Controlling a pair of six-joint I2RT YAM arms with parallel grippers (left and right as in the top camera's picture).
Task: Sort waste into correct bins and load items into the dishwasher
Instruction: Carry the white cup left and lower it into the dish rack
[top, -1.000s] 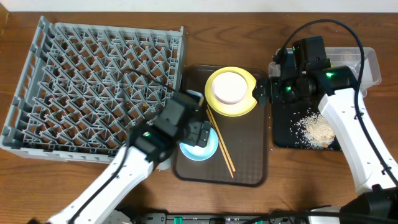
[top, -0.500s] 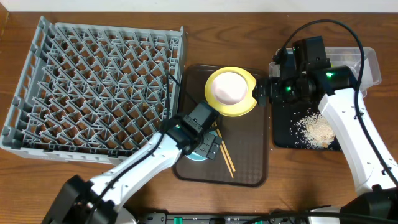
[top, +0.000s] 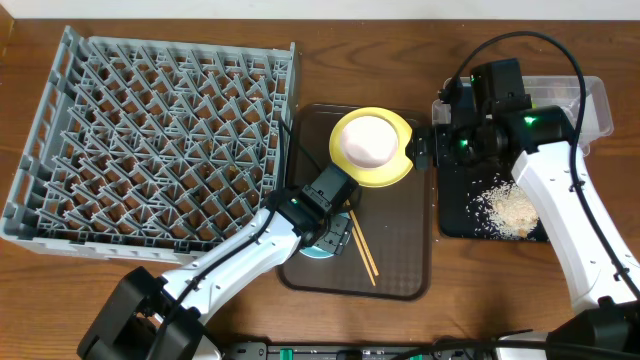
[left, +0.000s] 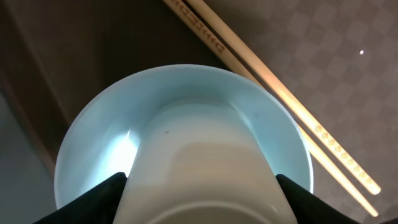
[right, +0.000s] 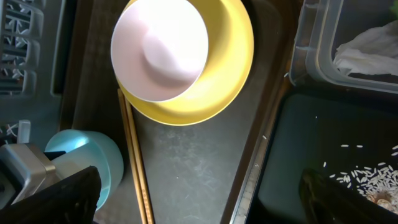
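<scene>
Left fingers (left: 87, 202) closing on cup (left: 202, 180), over blue bowl (left: 186, 87) on brown tray (top: 400, 260) | right fingers (right: 354, 202) apart, empty | cup likely light, rigid, slick, breakable: grip side walls gently.

Brown tray (top: 400, 245) on wooden table (top: 50, 285)

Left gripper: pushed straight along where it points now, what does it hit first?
Left gripper meets the white cup between its fingers first, then the light-blue bowl the cup appears to stand in. Depth to contact is unclear.
</scene>
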